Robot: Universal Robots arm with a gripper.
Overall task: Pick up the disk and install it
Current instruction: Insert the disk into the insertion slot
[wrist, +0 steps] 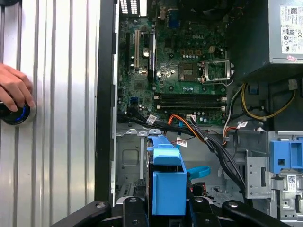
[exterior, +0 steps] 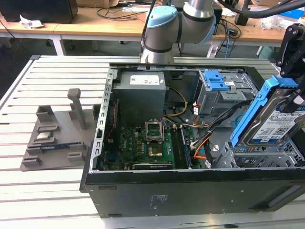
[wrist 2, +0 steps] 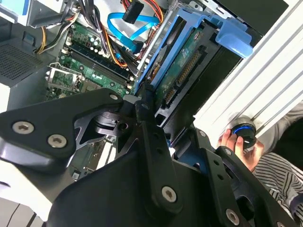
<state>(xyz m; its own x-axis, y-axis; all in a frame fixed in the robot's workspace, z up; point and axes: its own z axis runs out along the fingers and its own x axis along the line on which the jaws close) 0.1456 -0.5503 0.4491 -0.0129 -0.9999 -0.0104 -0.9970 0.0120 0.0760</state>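
1. The disk (exterior: 271, 121) is being held up off the case at about 3 o'clock in the exterior view, tilted on edge, blue frame up top and the label facing out.
2. The tool (wrist: 166, 208) is being kept clamped on the disk's blue frame, as far as can be judged from both wrist views.
3. So the pick-up part looks done. The install isn't: the disk is being hung over the metal bay (exterior: 267, 153) at the case's 3 o'clock corner, not seated in it yet.
4. The open computer case (exterior: 102, 119) is being shown lying flat on the slatted desk (exterior: 57, 86), motherboard (exterior: 143, 143) exposed.
5. A person's hand (wrist: 14, 90) is being rested on a round blue-lit button (wrist: 16, 115) on the desk, at 9 o'clock in the first wrist view.
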